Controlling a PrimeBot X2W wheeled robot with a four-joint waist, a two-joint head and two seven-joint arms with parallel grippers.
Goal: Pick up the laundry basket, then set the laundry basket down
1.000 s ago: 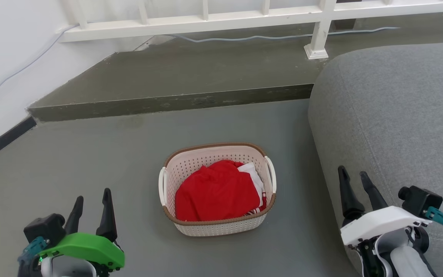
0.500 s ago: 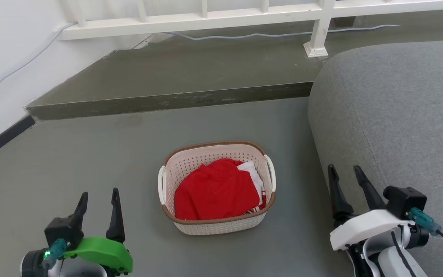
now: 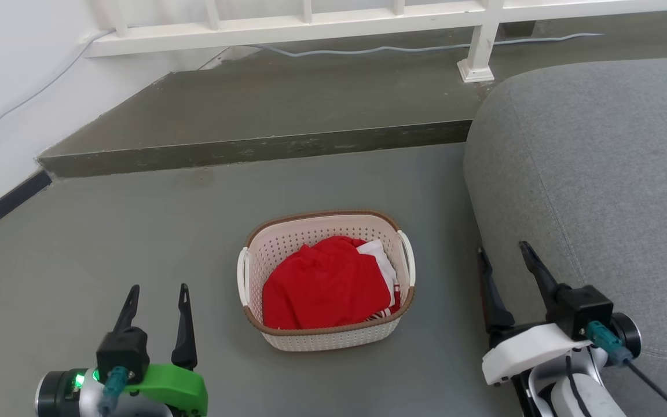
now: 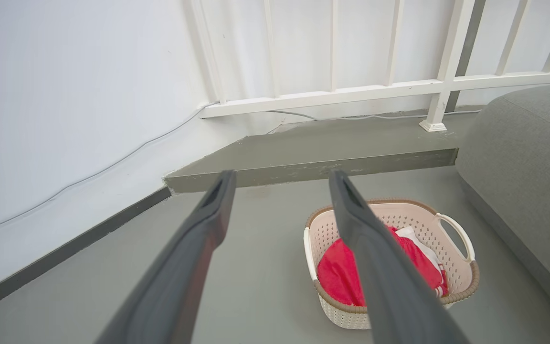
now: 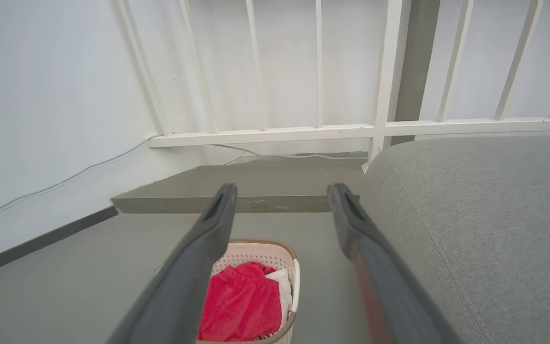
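**Laundry basket on the floor, both grippers released and clear of it.**

The floor (image 3: pixel 136 243) carries the laundry basket (image 3: pixel 327 340) near the sofa (image 3: pixel 600 174) and well short of the raised step (image 3: pixel 252 152). It is judged light and fairly stiff, though the smooth perforated walls may flex. The soft red cloth (image 3: pixel 322 286) should add little weight. Take hold at the two white side handles (image 3: pixel 409 258), one per gripper. The left gripper (image 3: pixel 158 288) and right gripper (image 3: pixel 501 249) flank the basket with fingers spread, holding nothing.

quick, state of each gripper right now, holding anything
Left gripper: open, holding nothing.
Right gripper: open, holding nothing.
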